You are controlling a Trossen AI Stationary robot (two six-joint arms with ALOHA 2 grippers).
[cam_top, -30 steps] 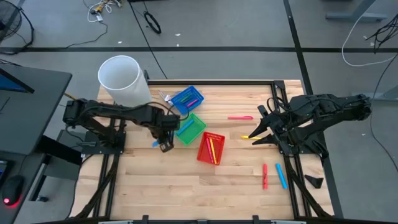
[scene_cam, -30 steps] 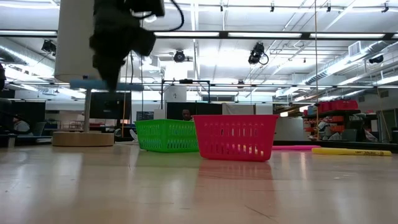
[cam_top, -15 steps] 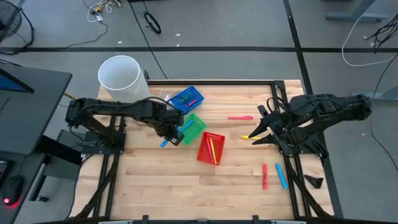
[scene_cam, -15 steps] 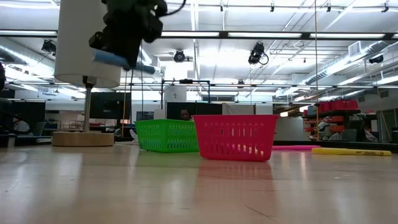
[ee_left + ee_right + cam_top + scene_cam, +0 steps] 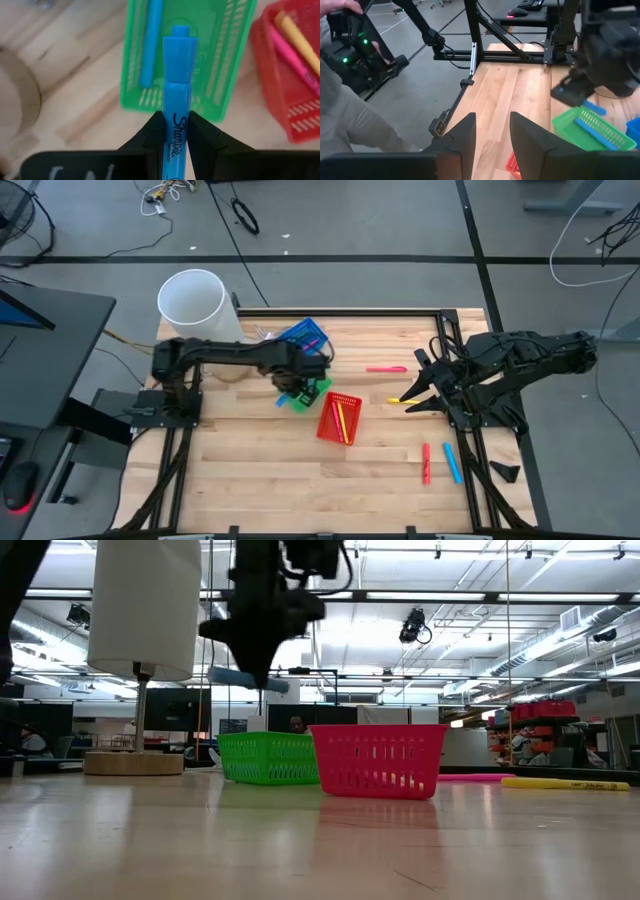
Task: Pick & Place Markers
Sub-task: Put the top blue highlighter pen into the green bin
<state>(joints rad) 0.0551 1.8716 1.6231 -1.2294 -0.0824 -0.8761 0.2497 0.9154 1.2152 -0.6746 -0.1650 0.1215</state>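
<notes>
Blue marker clamped in left end effector above green basket; red basket adjacent; right end effector held open, empty.

The light wooden tabletop carries a blue basket, a green basket and a red basket clustered near its middle. Loose on the wood lie a pink marker, a yellow marker, a red marker and a blue marker.

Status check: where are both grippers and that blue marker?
Left gripper shut on blue marker, above green basket. Right gripper open, waiting at table's right edge. Nothing in the way.
</notes>
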